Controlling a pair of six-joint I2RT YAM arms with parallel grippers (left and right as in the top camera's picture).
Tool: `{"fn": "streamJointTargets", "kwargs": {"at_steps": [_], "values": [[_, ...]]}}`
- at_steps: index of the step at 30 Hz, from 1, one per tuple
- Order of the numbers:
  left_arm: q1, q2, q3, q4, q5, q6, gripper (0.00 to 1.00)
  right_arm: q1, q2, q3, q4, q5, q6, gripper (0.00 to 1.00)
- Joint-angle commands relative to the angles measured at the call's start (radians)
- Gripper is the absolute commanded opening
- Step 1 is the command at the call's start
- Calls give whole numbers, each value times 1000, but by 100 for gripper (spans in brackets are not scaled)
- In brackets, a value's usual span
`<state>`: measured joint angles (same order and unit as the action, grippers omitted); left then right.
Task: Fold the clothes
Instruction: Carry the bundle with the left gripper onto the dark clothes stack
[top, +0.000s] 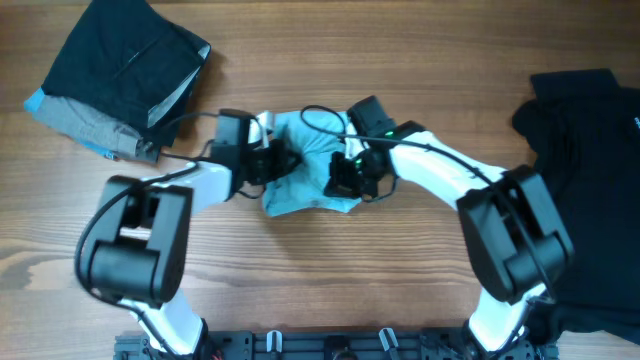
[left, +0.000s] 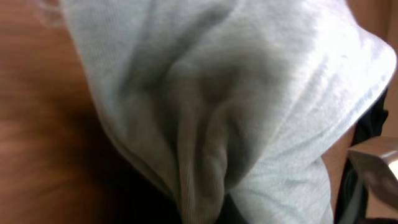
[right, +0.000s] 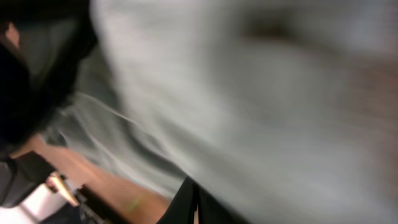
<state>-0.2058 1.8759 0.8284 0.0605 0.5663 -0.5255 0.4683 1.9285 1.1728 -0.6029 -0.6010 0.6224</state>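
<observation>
Left tool (top: 272, 162) clamped on the left edge of the pale-blue T-shirt (top: 300, 192); wrist view shows cloth gathered into a fold at bottom centre. Right tool (top: 347, 176) jaws together at the shirt's right edge, actual pinch too blurred to confirm. T-shirt sits crumpled mid-frame on the counter (top: 330, 290), roughly square between the tools; collar/hem direction unreadable. Folded dark stack (top: 120, 70) upper left, black garment (top: 590, 120) far right.
</observation>
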Motion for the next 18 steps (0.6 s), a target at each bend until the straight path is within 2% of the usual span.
{"fn": "streamJointTargets", "kwargs": {"at_steps": [1, 6, 10, 14, 18], "values": [[121, -112, -14, -128, -5, 2, 4, -77, -147, 7, -49, -53, -50, 4], [207, -355, 67, -254, 63, 24, 4, -158, -313, 7, -122, -42, -127, 4], [249, -484, 136, -245, 42, 2, 4, -172, -372, 7, -131, -12, -125, 4], [304, -528, 200, -180, -90, -45, 4, -171, -382, 7, -132, 5, -121, 4], [386, -497, 229, 17, -112, -115, 4, -171, -382, 7, -139, 5, -123, 4]]}}
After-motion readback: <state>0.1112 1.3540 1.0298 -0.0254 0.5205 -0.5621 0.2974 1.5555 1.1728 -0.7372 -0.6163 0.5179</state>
